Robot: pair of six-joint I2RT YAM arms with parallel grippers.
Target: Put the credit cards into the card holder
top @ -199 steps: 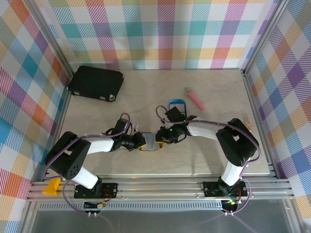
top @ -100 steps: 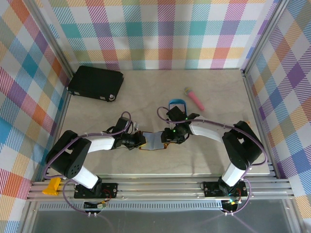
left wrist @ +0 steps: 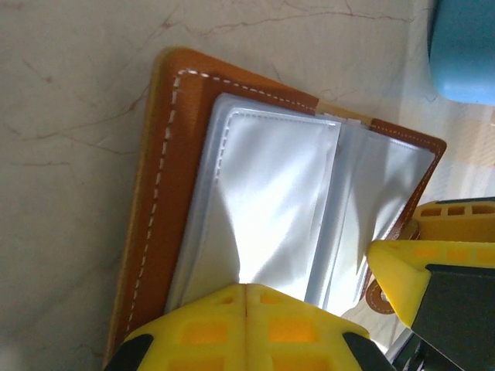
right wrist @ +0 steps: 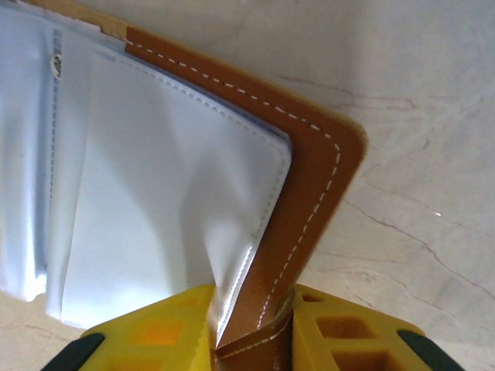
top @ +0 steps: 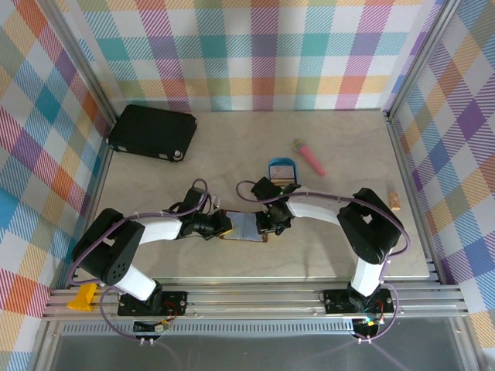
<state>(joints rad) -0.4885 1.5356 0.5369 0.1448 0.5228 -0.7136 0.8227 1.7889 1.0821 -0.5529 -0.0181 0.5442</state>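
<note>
- The small brown leather bifold card holder (top: 246, 226) lies open on the pale marbled tabletop (top: 340, 239), towards its near edge. Its pale blue-grey pockets face up, and it sits directly between your two grippers.
- Your right gripper (right wrist: 251, 325) is part open at the holder's right-hand cover. In the right wrist view, the stitched brown leather edge bends up and lies between the two parted yellow fingers.
- Your left gripper (left wrist: 246, 297) is closed, its yellow fingers meeting with no gap. They sit over the holder's left end, where the shiny pocket sleeve runs under them. You cannot tell whether they pinch any of it.
- A blue oval tray (top: 280, 168) sits just beyond the right gripper, farther from you than the holder.
</note>
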